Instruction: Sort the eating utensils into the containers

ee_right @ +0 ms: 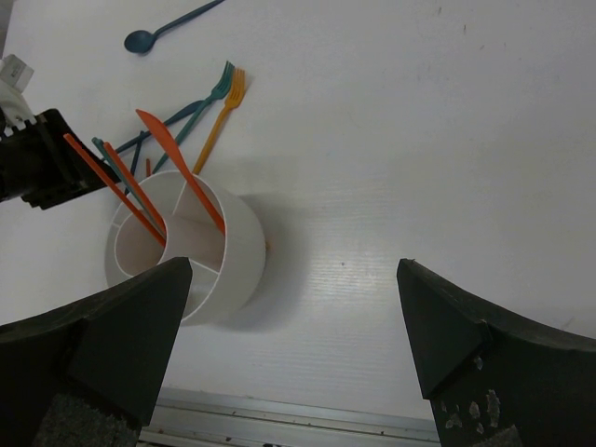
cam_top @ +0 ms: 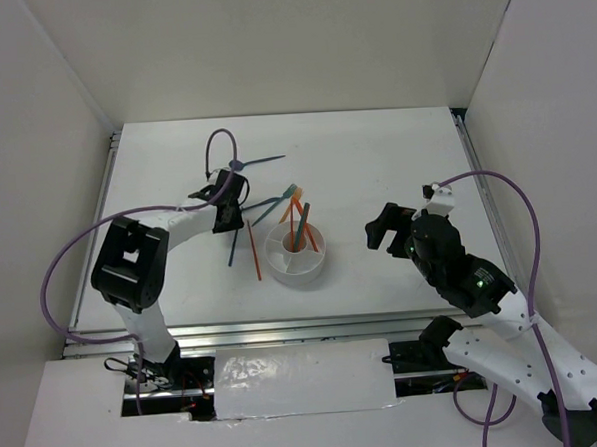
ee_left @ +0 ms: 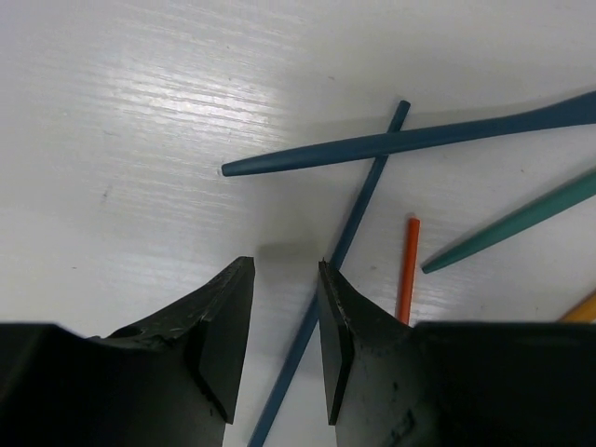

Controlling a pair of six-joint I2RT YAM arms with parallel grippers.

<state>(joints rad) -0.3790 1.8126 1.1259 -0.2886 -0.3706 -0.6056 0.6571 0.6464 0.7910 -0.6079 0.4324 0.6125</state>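
The round white holder (cam_top: 297, 254) stands mid-table with orange pieces leaning in it; the right wrist view shows its compartments (ee_right: 191, 256) holding two orange chopsticks (ee_right: 121, 186) and a broader orange piece (ee_right: 182, 168). My left gripper (cam_top: 227, 202) is low over the table left of the holder. Its jaws are open a little (ee_left: 286, 275), empty, and straddle a dark teal chopstick (ee_left: 363, 191) lying on the table. An orange chopstick (ee_left: 407, 270) and two teal handles lie beside it. The blue spoon (cam_top: 247, 164) lies further back. My right gripper (cam_top: 384, 229) is wide open and empty (ee_right: 293, 270), right of the holder.
A teal fork (ee_right: 212, 98) and an orange fork (ee_right: 222, 112) lie behind the holder. White walls enclose the table at left, back and right. A metal rail (ee_right: 279, 414) runs along the near edge.
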